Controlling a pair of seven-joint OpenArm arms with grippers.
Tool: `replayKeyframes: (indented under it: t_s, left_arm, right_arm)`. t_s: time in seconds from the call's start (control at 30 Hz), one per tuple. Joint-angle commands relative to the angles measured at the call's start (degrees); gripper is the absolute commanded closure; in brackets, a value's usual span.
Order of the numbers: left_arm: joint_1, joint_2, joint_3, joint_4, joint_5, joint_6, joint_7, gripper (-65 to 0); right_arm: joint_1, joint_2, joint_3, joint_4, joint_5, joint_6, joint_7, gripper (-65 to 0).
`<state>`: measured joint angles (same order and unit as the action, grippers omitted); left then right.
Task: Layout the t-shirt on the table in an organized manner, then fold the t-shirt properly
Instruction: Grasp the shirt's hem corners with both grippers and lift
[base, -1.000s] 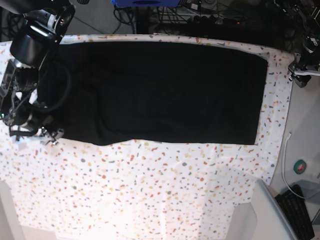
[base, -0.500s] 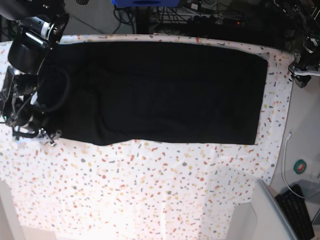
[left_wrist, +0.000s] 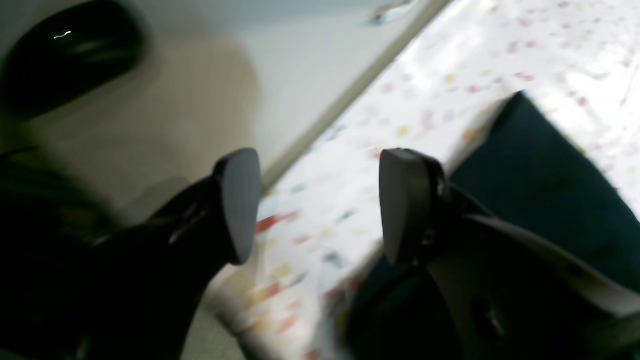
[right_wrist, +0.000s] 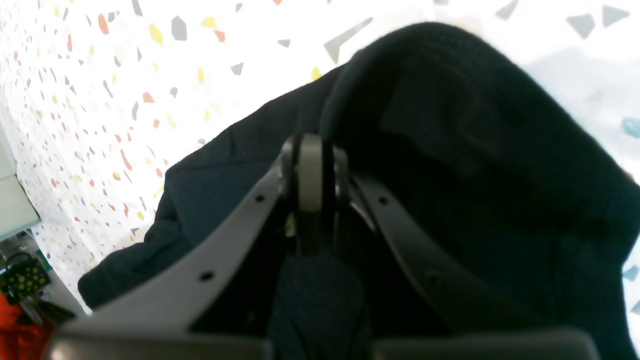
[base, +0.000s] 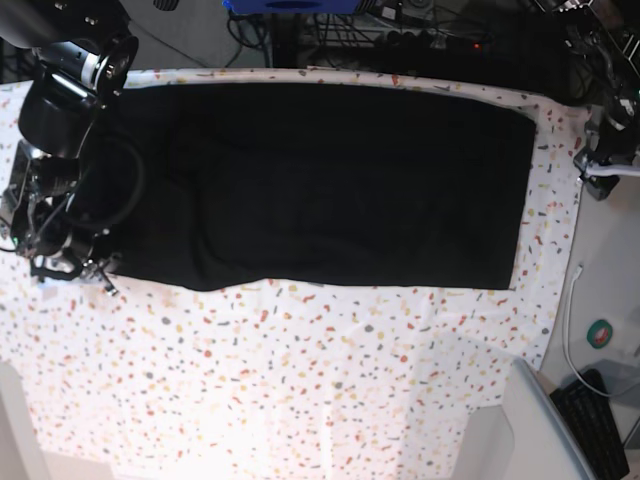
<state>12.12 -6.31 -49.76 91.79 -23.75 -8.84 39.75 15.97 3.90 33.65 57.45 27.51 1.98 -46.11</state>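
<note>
One soft black t-shirt (base: 320, 185) lies rectangular on the speckled table (base: 300, 400)

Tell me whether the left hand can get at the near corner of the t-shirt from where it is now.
Probably yes. The left hand is open and empty above the table edge, and the t-shirt corner lies flat just beside it with nothing between them or on top.

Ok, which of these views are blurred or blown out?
Left wrist: smeared throughout, only the open left tool reads fairly clearly. Right wrist: the right tool, shut on the t-shirt, is soft and the table glares white. Base: sharp, though the table washes out toward the bottom.
</note>
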Motion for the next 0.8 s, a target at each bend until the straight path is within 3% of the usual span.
replayKeyframes:
  t_s: [0.0, 0.13, 0.27, 0.43, 0.63, 0.77]
  left_arm:
    - [-1.3, -1.8, 1.8, 0.3, -0.6, -0.3, -1.1, -35.9]
    - [-7.8, -3.8, 8.9, -5.4, -0.6, -0.1, -1.1, -36.2]
    - [-16.1, -6.5, 13.0, -17.1, -0.6, 3.7, -1.1, -36.5]
    - [-27.8, -10.6, 23.8, -35.6, -0.6, 4.6, -1.6, -46.7]
    - [-34.7, -10.9, 29.1, -46.8, -0.6, 4.6, -7.7, -48.2]
    - [-39.3, -10.9, 37.1, -56.1, -0.6, 4.6, -11.0, -48.7]
  right_arm:
    - [1.3, 0.5, -0.1, 0.9, 0.8, 0.6, 0.4, 0.0]
    - [1.2, 0.4, -0.2, 0.9, 0.8, 0.6, -0.4, 0.0]
    - [1.3, 0.3, -0.2, 3.2, 0.8, 0.6, -2.3, 0.0]
    - [1.2, 0.3, -0.2, 7.4, 0.9, 0.6, -4.8, 0.0]
    - [1.0, 0.4, -0.2, 8.6, 0.9, 0.6, -5.4, 0.0]
    - [1.0, 0.4, -0.2, 8.5, 0.9, 0.6, -5.4, 0.0]
